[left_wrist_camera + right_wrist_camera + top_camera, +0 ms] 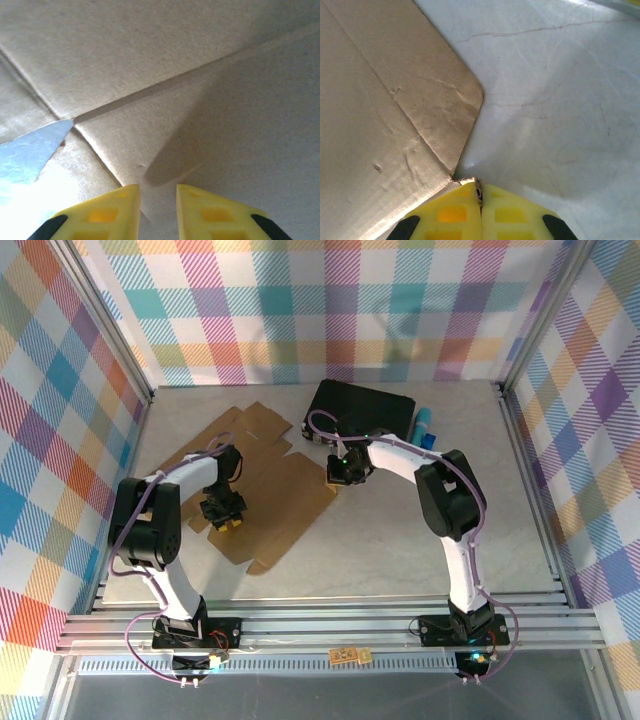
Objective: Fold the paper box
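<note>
The paper box [270,490] lies as a flat brown cardboard sheet with flaps on the left half of the table. My left gripper [232,525] points down onto the middle of the sheet. In the left wrist view its yellow fingers [158,192] stand a narrow gap apart right above the creased cardboard [150,60], with nothing gripped between them. My right gripper [340,478] is at the sheet's right edge. In the right wrist view its fingers [481,192] are shut, pinching a thin sliver of the cardboard's edge beside a rounded flap [445,100].
A black hard case [365,405] lies at the back, just behind the right gripper, with a blue object [427,425] at its right side. Pale marbled tabletop [560,100] stretches to the right of the cardboard. Metal frame rails border the table.
</note>
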